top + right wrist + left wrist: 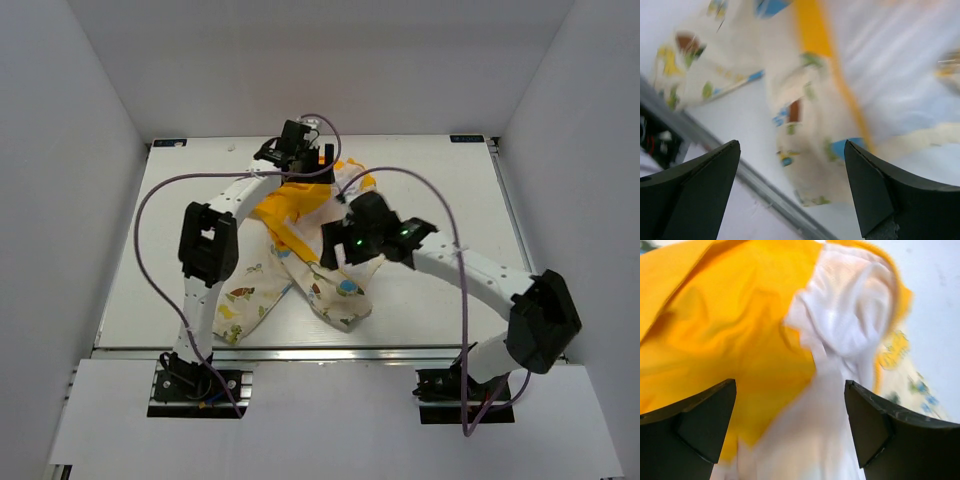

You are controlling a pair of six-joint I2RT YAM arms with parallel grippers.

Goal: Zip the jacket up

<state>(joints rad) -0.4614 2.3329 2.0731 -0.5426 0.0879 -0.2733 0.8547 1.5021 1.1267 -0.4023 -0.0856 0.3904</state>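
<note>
Jacket (pixel 330 290) is crumpled mid-desk (pixel 430 170), lying open, yellow lining (pixel 740 330) at the far end, cream prints toward the near edge. Left end effector (pixel 790 386): fingers apart, over the yellow lining and white fabric (pixel 850 315). Right end effector (pixel 790 145): fingers apart, above cream fabric (pixel 805 125), nothing clamped.

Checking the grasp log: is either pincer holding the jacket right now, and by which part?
Nothing is held. The left pincer and the right pincer are both open over the jacket, with no fabric clamped.
</note>
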